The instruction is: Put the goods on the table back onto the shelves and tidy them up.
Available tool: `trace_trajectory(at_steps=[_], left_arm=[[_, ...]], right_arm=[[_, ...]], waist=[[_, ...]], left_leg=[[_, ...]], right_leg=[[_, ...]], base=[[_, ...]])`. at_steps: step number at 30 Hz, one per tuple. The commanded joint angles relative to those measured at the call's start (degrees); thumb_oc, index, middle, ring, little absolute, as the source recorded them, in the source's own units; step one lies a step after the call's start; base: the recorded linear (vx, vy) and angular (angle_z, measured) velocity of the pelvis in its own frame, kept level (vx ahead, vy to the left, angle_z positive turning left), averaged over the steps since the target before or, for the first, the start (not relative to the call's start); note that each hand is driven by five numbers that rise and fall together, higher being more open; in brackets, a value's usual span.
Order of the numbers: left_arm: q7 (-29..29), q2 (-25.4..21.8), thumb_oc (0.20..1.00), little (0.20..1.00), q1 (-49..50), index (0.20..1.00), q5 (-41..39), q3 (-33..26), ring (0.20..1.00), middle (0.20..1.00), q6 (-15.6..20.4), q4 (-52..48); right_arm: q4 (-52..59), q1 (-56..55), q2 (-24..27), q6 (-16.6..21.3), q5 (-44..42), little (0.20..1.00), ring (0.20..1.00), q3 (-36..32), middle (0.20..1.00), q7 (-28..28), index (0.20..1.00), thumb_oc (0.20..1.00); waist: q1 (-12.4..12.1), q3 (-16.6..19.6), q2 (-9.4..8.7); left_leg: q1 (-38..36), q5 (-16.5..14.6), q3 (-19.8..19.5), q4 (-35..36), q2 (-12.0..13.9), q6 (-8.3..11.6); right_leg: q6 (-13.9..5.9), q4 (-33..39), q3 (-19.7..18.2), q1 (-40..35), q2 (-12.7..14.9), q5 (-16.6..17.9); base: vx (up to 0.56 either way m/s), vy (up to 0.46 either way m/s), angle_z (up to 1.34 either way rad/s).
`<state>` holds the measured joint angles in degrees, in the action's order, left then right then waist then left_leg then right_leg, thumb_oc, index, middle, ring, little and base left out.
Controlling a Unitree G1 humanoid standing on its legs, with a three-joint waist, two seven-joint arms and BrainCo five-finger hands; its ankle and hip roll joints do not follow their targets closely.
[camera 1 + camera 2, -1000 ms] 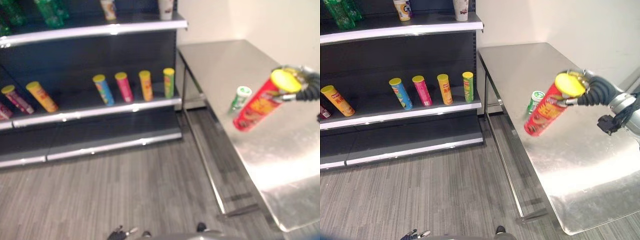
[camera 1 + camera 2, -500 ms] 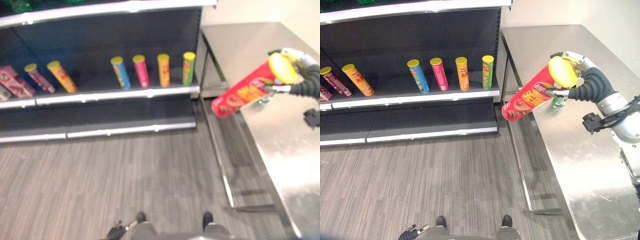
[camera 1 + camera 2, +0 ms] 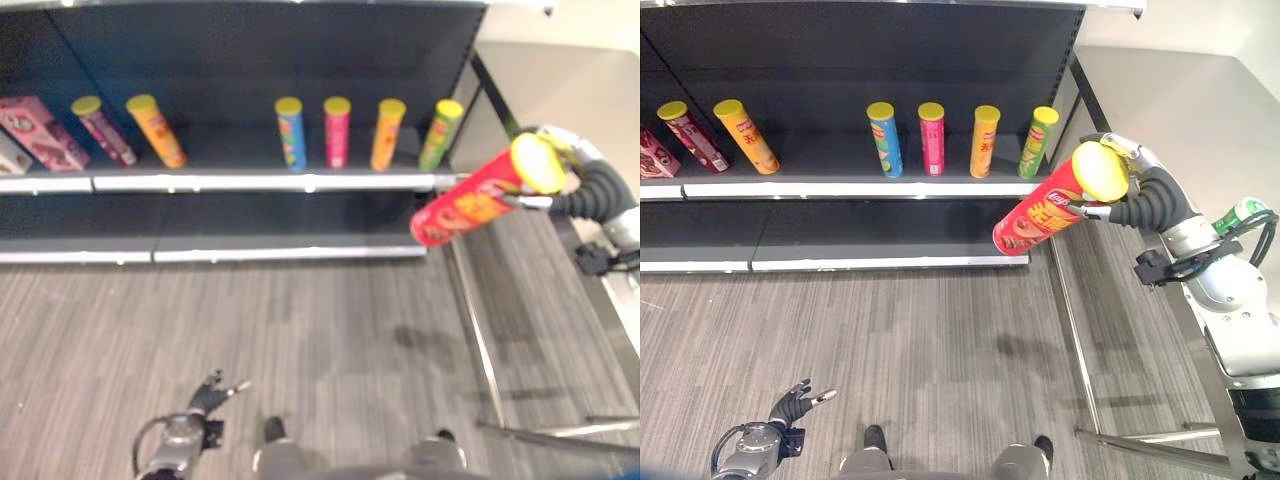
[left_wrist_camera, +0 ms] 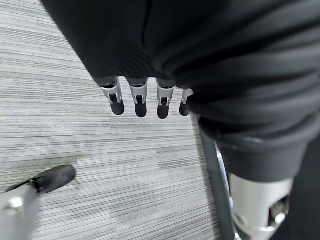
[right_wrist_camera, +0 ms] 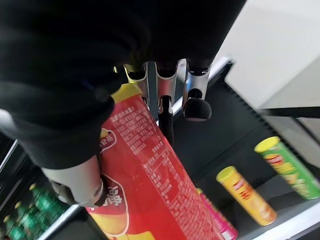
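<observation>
A tall red chip can (image 3: 1038,216) with a yellow lid hangs tilted in the air, its base pointing at the shelf's right end. My right hand (image 3: 1132,196) is shut round its lid end. In the right wrist view the fingers (image 5: 193,103) curl over the red can (image 5: 145,170). The middle shelf (image 3: 840,188) carries a row of upright cans: blue (image 3: 883,138), pink (image 3: 931,137), orange (image 3: 983,140) and green (image 3: 1038,142). A small green can (image 3: 1240,213) lies on the steel table (image 3: 1200,100) behind my right arm. My left hand (image 3: 790,405) hangs low over the floor, fingers (image 4: 140,100) straight.
Farther left on the same shelf stand an orange can (image 3: 745,135), a maroon can (image 3: 690,135) and a pink box (image 3: 648,160). The lower shelf (image 3: 840,262) is bare. The table's leg frame (image 3: 1080,340) stands just right of the shelf.
The view has swung left towards the shelf. My right hand has carried the red can off the table, out over the floor before the shelf's right end.
</observation>
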<state>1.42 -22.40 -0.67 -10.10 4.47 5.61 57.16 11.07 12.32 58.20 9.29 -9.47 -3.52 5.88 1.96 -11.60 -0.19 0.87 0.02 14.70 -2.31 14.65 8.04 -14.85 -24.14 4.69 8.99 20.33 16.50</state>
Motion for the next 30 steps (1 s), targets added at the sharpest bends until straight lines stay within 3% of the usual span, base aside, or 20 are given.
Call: trace_trajectory(at_steps=[1, 2, 3, 6, 8, 11, 13, 14, 16, 18, 22, 26, 28, 29, 30], left_arm=[[0.53, 0.33, 1.000, 1.000, 0.70, 1.000, -0.29, 1.01, 1.000, 1.000, 0.61, 0.80], [0.53, 0.41, 1.000, 1.000, 0.69, 1.000, -0.28, 0.86, 1.000, 1.000, 0.63, 0.82], [1.17, 1.50, 1.000, 1.000, 1.27, 1.000, 0.65, 1.78, 1.000, 1.000, 0.69, 1.37], [1.29, 2.97, 1.000, 1.000, 0.34, 1.000, 2.19, 2.93, 1.000, 1.000, 0.48, 2.00], [1.62, 4.01, 1.000, 1.000, -0.13, 1.000, 3.06, 3.96, 1.000, 1.000, 0.45, 1.45], [1.89, 4.50, 1.000, 1.000, -0.36, 1.000, 4.10, 5.33, 1.000, 1.000, 0.82, 0.05], [1.58, 5.00, 1.000, 1.000, -1.69, 1.000, 3.73, 6.47, 1.000, 1.000, 0.53, -0.77], [1.57, 5.03, 1.000, 1.000, -1.70, 1.000, 3.73, 6.43, 1.000, 1.000, 0.52, -0.77], [1.49, 5.72, 1.000, 1.000, -2.32, 1.000, 3.34, 7.18, 1.000, 1.000, 0.29, -1.27], [1.04, 6.04, 1.000, 1.000, -2.91, 1.000, 2.46, 7.02, 1.000, 1.000, -0.29, -1.02], [0.64, 5.94, 1.000, 1.000, -2.04, 1.000, 2.55, 6.62, 1.000, 1.000, -0.22, -0.49], [-0.95, 5.21, 1.000, 1.000, -1.07, 1.000, 0.49, 6.01, 1.000, 1.000, 0.39, -0.37], [-2.07, 4.62, 1.000, 1.000, 0.94, 1.000, -2.09, 4.81, 1.000, 1.000, 1.09, -1.80], [-2.15, 4.43, 1.000, 1.000, 1.61, 1.000, -2.88, 4.49, 1.000, 1.000, 1.18, -2.16], [-2.15, 4.39, 1.000, 1.000, 1.70, 1.000, -2.90, 4.47, 1.000, 1.000, 1.18, -2.20]], right_arm=[[3.44, 10.91, 6.58, 2.27, -0.50, 0.200, 0.200, 1.66, 0.200, -0.03, 0.200, 0.200], [3.29, 11.34, 6.62, 2.29, -0.50, 0.200, 0.200, 2.05, 0.200, -0.06, 0.200, 0.200], [3.17, 14.69, 6.16, 2.12, 0.13, 0.200, 0.200, 5.94, 0.200, 0.60, 0.200, 0.200], [1.88, 16.97, 4.68, 1.09, 1.38, 0.200, 0.200, 10.76, 0.200, 1.39, 0.200, 0.200], [2.36, 17.71, 4.73, 0.78, 2.29, 0.200, 0.200, 12.58, 0.200, 1.74, 0.200, 0.200], [3.01, 17.07, 5.19, 1.01, 3.20, 0.200, 0.200, 12.67, 0.200, 1.80, 0.200, 0.200], [2.01, 18.66, 5.15, 1.06, 4.02, 0.200, 0.200, 14.81, 0.200, 1.41, 0.200, 0.200], [1.97, 18.79, 5.16, 1.06, 4.03, 0.200, 0.200, 14.92, 0.200, 1.39, 0.200, 0.200], [1.87, 19.68, 4.67, 0.51, 4.85, 0.200, 0.200, 16.00, 0.200, 1.67, 0.200, 0.200], [2.11, 19.66, 3.10, -0.27, 5.30, 0.200, 0.200, 16.90, 0.200, 2.07, 0.200, 0.200], [2.59, 19.89, 0.83, -0.26, 4.93, 0.200, 0.200, 18.70, 0.200, 2.80, 0.200, 0.200], [1.26, 20.65, -1.44, 0.46, 3.47, 0.200, 0.200, 20.66, 0.200, 2.38, 0.200, 0.200], [0.51, 22.10, -3.27, 0.81, 2.74, 0.200, 0.200, 22.88, 0.200, 2.38, 0.200, 0.200], [0.08, 22.03, -3.93, 0.60, 2.96, 0.200, 0.200, 23.39, 0.200, 2.42, 0.200, 0.200], [0.05, 22.03, -3.99, 0.60, 2.97, 0.200, 0.200, 23.45, 0.200, 2.40, 0.200, 0.200]], waist=[[-0.68, -1.15, -0.87], [-0.53, -1.17, -0.61], [-0.62, -0.95, -1.01], [0.36, -0.73, -0.79], [1.69, -0.80, -0.54], [2.03, -0.72, -0.70], [1.92, -0.66, -0.87], [2.13, -0.73, -0.81], [2.36, -1.45, -0.96], [1.79, -1.95, -0.77], [0.84, -1.25, -0.67], [-0.14, -1.14, -0.27], [-1.04, -0.65, 0.19], [-1.54, -0.27, 0.38], [-1.73, -0.36, 0.20]], left_leg=[[-3.06, 1.83, -2.16, 7.31, -8.89, -3.63], [-2.98, 1.92, -2.20, 7.31, -8.61, -3.58], [-4.48, -0.40, -2.56, 7.31, -10.62, -3.77], [-6.15, -2.17, -3.74, 7.31, -12.09, -3.50], [-7.74, -3.38, -5.08, 7.31, -12.94, -3.78], [-9.52, -4.80, -6.26, 7.31, -14.27, -4.31], [-8.55, -8.34, -7.06, -0.90, -15.04, -3.09], [-8.22, -8.73, -7.23, -1.63, -14.95, -3.08], [-4.80, -8.53, -6.29, -11.31, -14.47, -0.69], [-0.87, -4.92, -5.13, -16.53, -11.00, 0.99], [-0.19, -5.14, -6.31, -10.33, -8.01, -0.02], [2.97, 2.19, -11.70, -3.03, 0.09, 1.28], [5.28, 7.12, -14.13, -0.56, 5.63, 3.41], [5.58, 8.91, -14.10, -0.11, 7.42, 3.98], [5.11, 8.88, -13.73, 0.08, 7.33, 3.99]], right_leg=[[6.07, -7.80, 2.35, -3.28, -15.87, -26.26], [6.16, -7.38, 2.46, -3.39, -16.16, -25.94], [6.78, 5.87, 2.35, -1.09, -17.43, -24.36], [5.08, 20.11, 4.37, 2.01, -16.64, -17.24], [4.24, 22.72, 5.42, 2.58, -16.56, -14.53], [5.27, 25.02, 4.63, -0.41, -16.64, -13.99], [6.22, 24.21, 5.63, -3.46, -15.48, -14.63], [6.22, 24.22, 5.82, -3.55, -15.48, -14.66], [6.94, 24.57, 6.86, -6.24, -14.41, -15.59], [7.75, 26.50, 7.62, -10.08, -14.37, -17.51], [7.25, 27.22, 6.25, -11.87, -13.70, -19.41], [6.07, 25.58, 2.98, -12.49, -11.55, -22.71], [3.87, 23.15, -0.45, -14.06, -8.19, -25.34], [2.84, 21.63, -1.26, -14.73, -6.63, -26.32], [2.80, 21.29, -1.52, -14.70, -6.46, -26.61]], base=[[0.22, 0.186, 0.35], [0.25, 0.092, 0.32], [0.23, 0.038, -0.04], [0.27, 0.016, -0.14], [0.25, 0.006, 0.37], [0.20, -0.021, 0.45], [0.21, -0.072, 0.73], [0.14, -0.030, 0.88], [0.17, -0.019, 0.50], [0.31, 0.014, 0.42], [0.29, 0.092, 0.11], [0.33, 0.252, -0.31], [0.64, 0.650, -0.81], [0.53, 0.551, -0.65], [0.46, 0.455, -0.48]])
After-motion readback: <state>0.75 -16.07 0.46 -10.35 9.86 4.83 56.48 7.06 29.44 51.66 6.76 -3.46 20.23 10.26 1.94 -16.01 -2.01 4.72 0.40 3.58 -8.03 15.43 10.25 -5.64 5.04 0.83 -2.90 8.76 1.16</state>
